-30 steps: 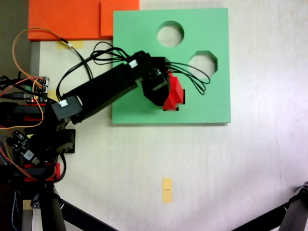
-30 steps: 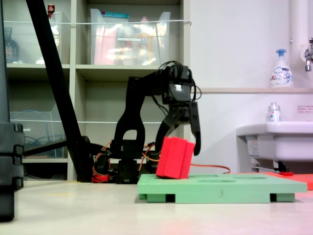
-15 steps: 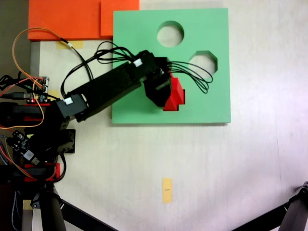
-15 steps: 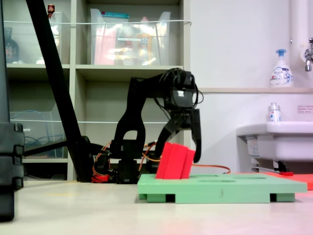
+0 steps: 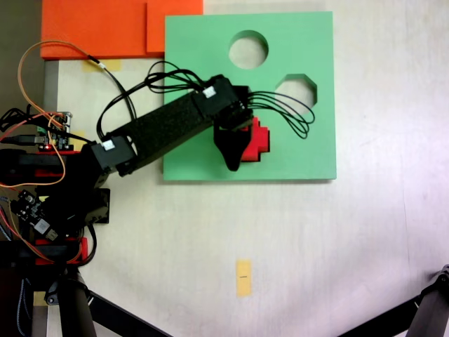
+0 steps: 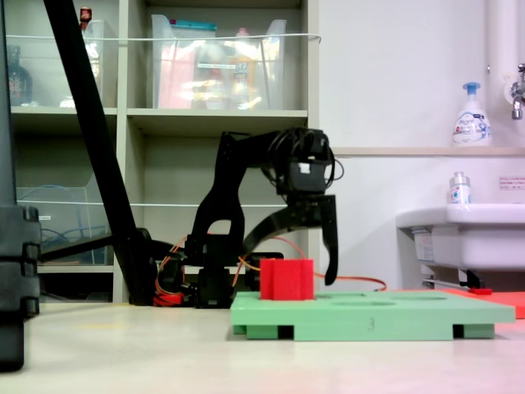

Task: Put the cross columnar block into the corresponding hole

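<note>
— Foam board sits nearest on the surface, green, and the cross columnar block stands upright in it, most of its height above the top face. Is it seated?

— Partly, I judge. In a fixed view from above, the block fills the corresponding hole; a thin dark gap shows at its right edge.

— What could go wrong?

— Behind the block, the end effector straddles it with jaws spread wide, one tip low, the other at about the height of the block's top. If the arm lifts at a slant, a tip may catch the block and tip it out. A block that has not dropped fully may also jam if pressed off-centre.

— Is it holding anything?

— No. The jaws are apart and grip nothing; whether a tip brushes the block, I cannot tell.
</note>
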Action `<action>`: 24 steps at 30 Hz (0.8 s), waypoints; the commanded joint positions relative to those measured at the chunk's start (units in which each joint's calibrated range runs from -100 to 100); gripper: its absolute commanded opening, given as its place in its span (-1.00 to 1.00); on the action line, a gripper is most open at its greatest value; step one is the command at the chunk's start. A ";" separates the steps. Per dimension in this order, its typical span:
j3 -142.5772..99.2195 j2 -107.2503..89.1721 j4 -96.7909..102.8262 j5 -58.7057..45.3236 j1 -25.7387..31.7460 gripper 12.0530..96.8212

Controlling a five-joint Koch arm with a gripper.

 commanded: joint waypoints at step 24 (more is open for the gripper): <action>-5.43 -89.75 -2.89 -51.82 -12.75 0.08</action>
